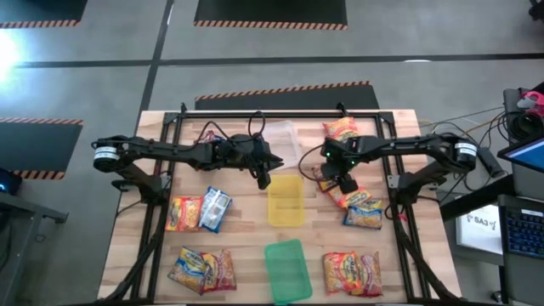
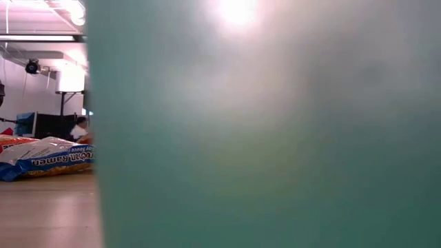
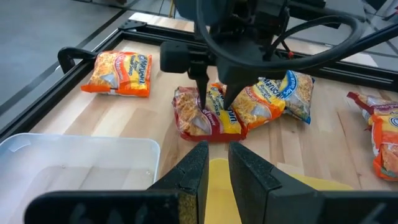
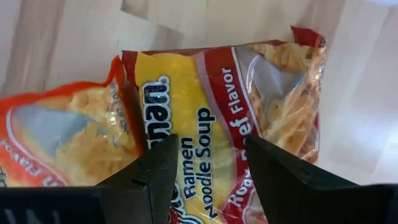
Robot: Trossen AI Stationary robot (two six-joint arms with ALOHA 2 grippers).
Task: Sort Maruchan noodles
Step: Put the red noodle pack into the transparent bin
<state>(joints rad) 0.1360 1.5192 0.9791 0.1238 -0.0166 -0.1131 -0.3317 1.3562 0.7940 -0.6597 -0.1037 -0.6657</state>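
Note:
Maruchan packets lie flat on the table in several spots. My right gripper [image 1: 340, 182] is open and points down over a red packet [image 4: 205, 124], which lies beside an orange packet [image 4: 62, 143]; its fingers straddle the red packet's middle. The left wrist view shows those fingers [image 3: 203, 93] reaching down to the red packet [image 3: 199, 121], with an orange packet [image 3: 261, 102] and a blue one [image 3: 300, 93] behind. My left gripper [image 3: 216, 155] hovers over the yellow tray [image 1: 286, 202], its fingers a narrow gap apart, holding nothing. My right gripper comes at the red packet [image 3: 194, 115] from above, pointing down, one fingertip on each side of its middle. The packet lies flat on the table. I cannot tell whether the fingertips touch it.
A clear tray [image 1: 285, 143], the yellow tray and a green tray [image 1: 287, 270] sit in a row down the table's middle. More packets lie at the far right [image 1: 342, 129], near right [image 1: 353, 272], left [image 1: 197, 212] and near left [image 1: 202, 270]. The green tray [image 2: 275, 138] blocks most of the low view.

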